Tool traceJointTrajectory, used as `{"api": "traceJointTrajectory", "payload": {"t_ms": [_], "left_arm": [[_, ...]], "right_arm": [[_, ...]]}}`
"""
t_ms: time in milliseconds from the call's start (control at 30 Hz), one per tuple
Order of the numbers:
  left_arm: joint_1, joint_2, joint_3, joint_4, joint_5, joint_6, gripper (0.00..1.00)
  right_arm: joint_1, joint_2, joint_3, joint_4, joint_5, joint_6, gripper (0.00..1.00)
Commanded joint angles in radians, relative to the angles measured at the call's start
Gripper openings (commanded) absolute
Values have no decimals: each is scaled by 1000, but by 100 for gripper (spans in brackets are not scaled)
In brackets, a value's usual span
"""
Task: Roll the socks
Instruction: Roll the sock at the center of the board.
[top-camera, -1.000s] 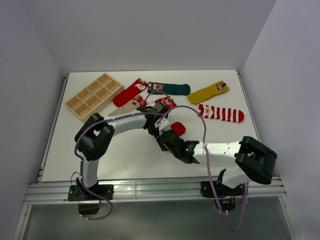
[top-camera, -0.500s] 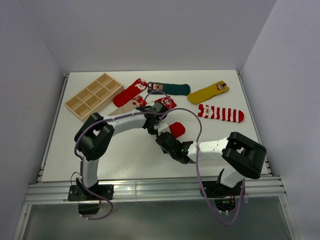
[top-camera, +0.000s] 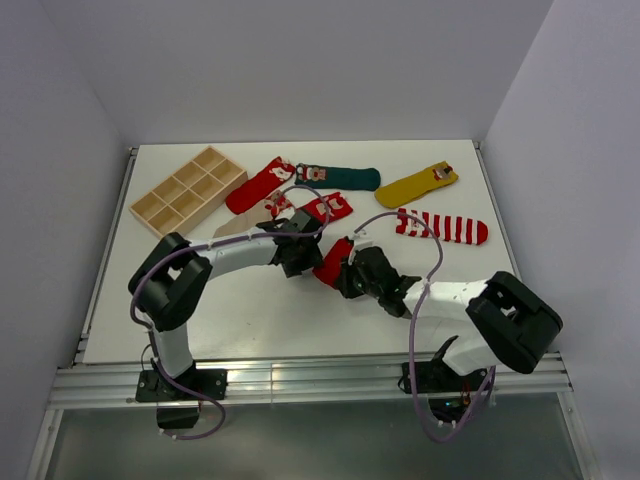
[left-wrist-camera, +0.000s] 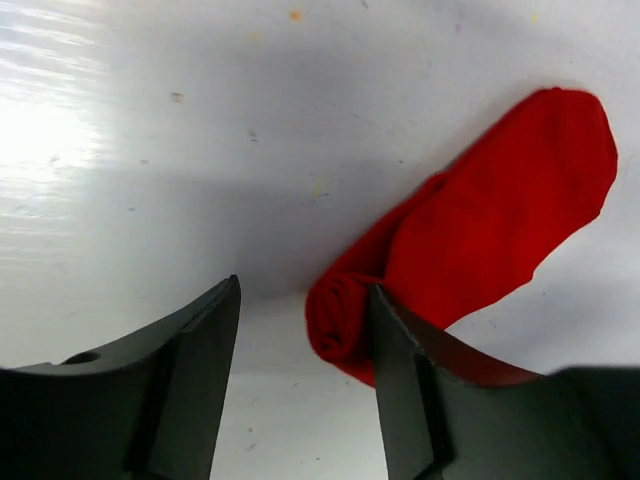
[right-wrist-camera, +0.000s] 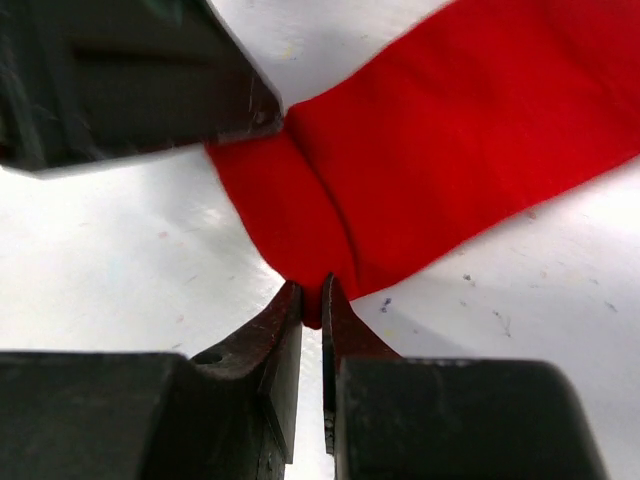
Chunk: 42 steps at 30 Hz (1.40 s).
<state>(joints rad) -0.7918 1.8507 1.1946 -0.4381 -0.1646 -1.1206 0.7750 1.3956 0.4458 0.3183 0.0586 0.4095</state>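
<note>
While the right gripper (right-wrist-camera: 312, 298) has its tips nearly together, nipping the folded edge of the red sock (right-wrist-camera: 430, 150), your left gripper (left-wrist-camera: 300, 340) stands w/ jaws apart, holding nothing. The sock's rolled end lies on the table (left-wrist-camera: 150, 150), partly in that gap, close to one finger; touching or not, you can't tell from the wrist cam. In the top view it lies mid-table btw. both grippers. Farther back lie the striped sock (top-camera: 443, 227), mustard sock (top-camera: 416, 184) and green sock (top-camera: 345, 178); the wooden tray (top-camera: 187, 192) sits back left.
</note>
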Motion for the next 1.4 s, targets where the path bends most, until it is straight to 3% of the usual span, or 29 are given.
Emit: {"api": "traceJointTrajectory", "payload": {"t_ms": [0,133,333,533,833,1100,1367], "left_arm": [[31,-100,-41,38,-26,-38,66],[40,-175,-93,107,-50,-51,81],[37,-292,-268,269,-4,-96,84],[-4,-303,-358,389,42,-97,86],[-37,-255,-385,542,68,-114,85],[-38,-151,-308,513,50,-116,79],[-38,-74,-262,470,30,-136,66]], "right_arm": [[-87,5,-28,36,-262,37,0],[-170,60,-24,76,-445,71,0],[-296,161,-4,151,-672,178,0],[-388,270,-33,248,-764,276,0],[-459,352,-6,236,-826,310,0],[-474,382,37,150,-815,273,0],[-483,404,56,134,-810,267,0]]}}
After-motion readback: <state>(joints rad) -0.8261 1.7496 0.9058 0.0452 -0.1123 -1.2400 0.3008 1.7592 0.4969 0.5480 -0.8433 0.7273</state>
